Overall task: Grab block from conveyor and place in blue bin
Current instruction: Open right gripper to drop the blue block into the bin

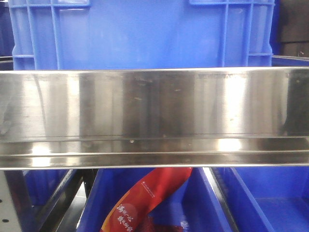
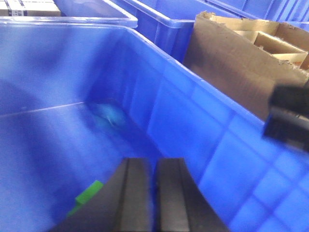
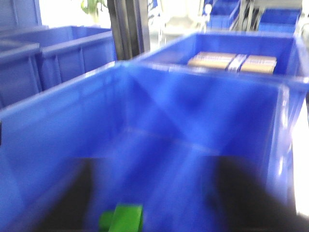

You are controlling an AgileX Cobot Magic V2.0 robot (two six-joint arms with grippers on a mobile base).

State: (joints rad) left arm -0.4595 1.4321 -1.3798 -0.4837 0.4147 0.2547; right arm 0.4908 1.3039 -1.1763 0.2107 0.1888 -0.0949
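On my left wrist feed I see the left gripper (image 2: 153,193) as two matte black fingers (image 2: 130,198), flat-faced slabs with bevelled edges, widening toward six o'clock. At three o'clock, a blurred black blocky part (image 2: 288,116). On my right wrist feed, the right gripper (image 3: 154,203) shows only as two dark, smeared finger shapes (image 3: 241,193).

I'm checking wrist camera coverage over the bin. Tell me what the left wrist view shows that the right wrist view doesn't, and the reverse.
Only the left wrist view shows the torn cardboard box beside the bin and the left hand, its fingers nearly together.

Only the right wrist view shows the right hand, its blurred fingers spread wide.

Both look down into a blue bin with a green block on its floor, also seen at. Whether it is the same bin and block cannot be told.
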